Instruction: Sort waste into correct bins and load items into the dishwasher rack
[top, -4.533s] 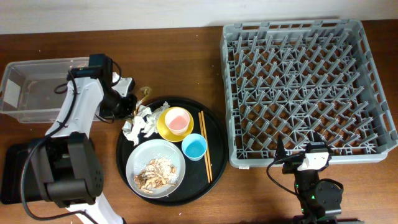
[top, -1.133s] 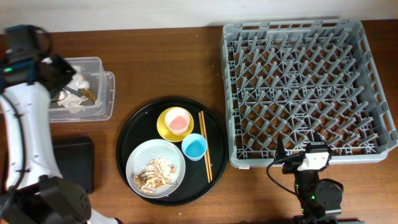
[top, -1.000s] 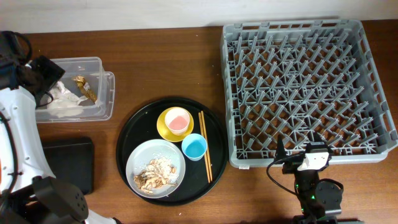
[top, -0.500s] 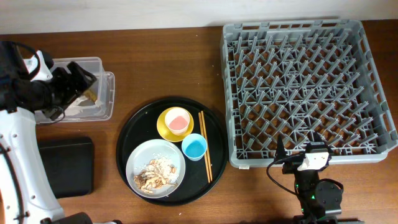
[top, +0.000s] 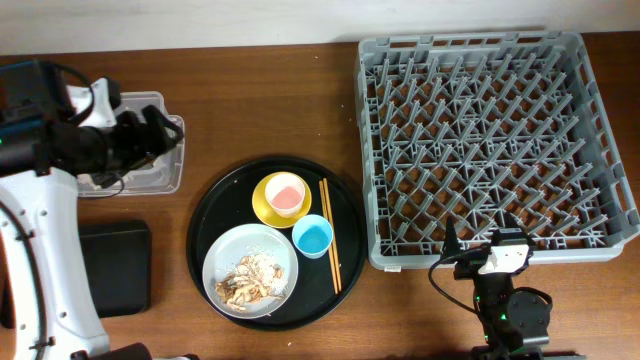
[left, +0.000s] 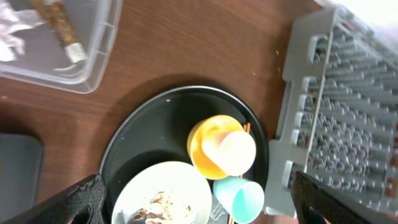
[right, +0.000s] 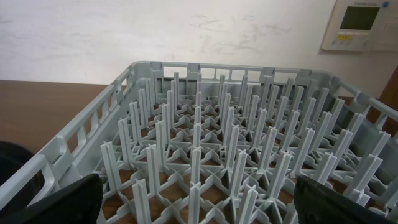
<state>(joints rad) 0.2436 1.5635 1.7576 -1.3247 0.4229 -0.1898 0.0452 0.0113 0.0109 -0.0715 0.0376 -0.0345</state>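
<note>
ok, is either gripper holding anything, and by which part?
Nothing held: left gripper is open and empty; right gripper open and empty, facing the dishwasher rack.

Grey dishwasher rack (right: 205, 155) seen low and close from its near edge.

The rack fills most of the view: rows of upright pegs rise from a grid base, with brown showing through the gaps, and its slotted left wall runs back from the lower left. The right gripper (right: 202, 202) is spread wide, one black finger (right: 62, 202) in each lower corner, with the rack seen between them. Brown table (right: 50, 102) lies to the left. Behind stands a scuffed white wall (right: 186, 31) with a beige wall panel (right: 362, 23) at the top right.
</note>
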